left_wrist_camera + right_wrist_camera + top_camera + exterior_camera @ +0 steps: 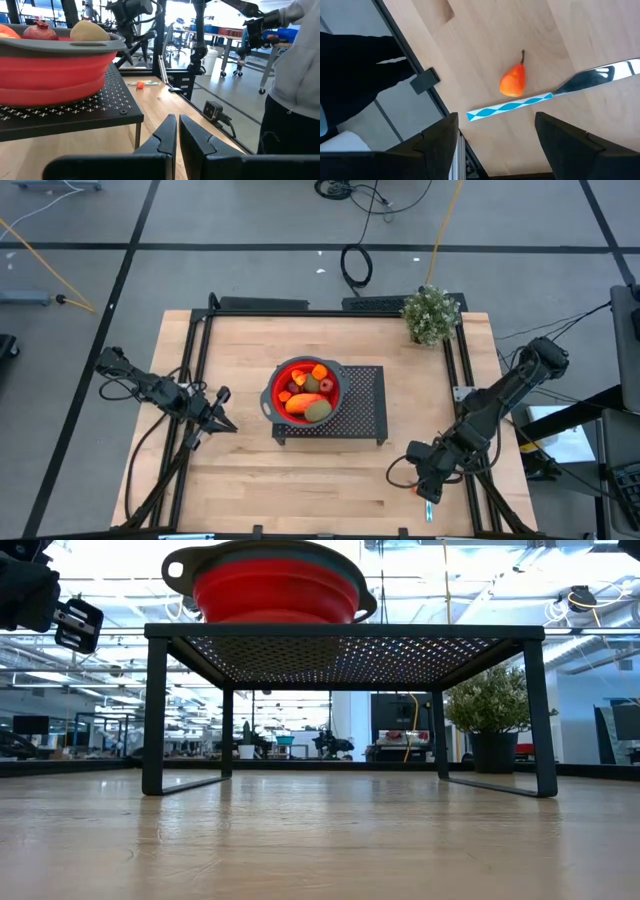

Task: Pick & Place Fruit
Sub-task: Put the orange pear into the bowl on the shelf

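Note:
A red collapsible bowl stands on a black perforated rack at the table's middle. It holds a long orange piece, a dark red round one and a brownish-green oval. A small orange-red pear-shaped piece lies on the table near the near-right corner, next to the light-blue handle of a silver utensil. My right gripper hovers open above both, pointing down. My left gripper waits shut, left of the rack.
A bushy potted plant stands at the table's far right corner. Black frame rails run along the table's left and right sides. In the left wrist view a person stands beyond the table's right edge. Bare wood lies near of the rack.

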`<action>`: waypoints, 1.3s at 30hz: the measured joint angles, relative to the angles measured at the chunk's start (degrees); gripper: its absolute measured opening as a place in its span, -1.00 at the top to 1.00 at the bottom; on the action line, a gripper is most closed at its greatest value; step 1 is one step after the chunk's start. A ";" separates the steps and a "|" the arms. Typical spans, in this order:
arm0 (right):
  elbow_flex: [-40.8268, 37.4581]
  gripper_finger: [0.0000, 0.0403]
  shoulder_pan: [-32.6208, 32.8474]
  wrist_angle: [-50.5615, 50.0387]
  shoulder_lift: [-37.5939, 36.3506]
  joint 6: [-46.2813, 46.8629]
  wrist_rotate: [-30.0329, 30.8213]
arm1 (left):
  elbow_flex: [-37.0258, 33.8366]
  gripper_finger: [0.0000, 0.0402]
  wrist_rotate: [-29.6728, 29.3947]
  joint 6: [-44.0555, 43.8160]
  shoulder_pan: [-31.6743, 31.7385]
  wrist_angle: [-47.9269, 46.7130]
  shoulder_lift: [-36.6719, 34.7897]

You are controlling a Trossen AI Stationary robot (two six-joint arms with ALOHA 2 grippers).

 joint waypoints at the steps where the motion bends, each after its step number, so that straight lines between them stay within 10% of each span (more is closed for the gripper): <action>1: -0.21 -0.27 0.01 0.29 0.00 0.02 0.00 | 0.00 0.90 0.00 -0.04 0.01 0.00 -0.01; 24: -9.71 -0.27 0.05 15.89 0.00 4.78 0.51 | 0.00 0.90 0.46 -0.07 0.03 0.01 -0.01; 39: -8.04 -0.27 7.07 14.73 0.13 17.40 12.55 | 0.00 0.90 0.48 0.32 0.03 0.02 0.00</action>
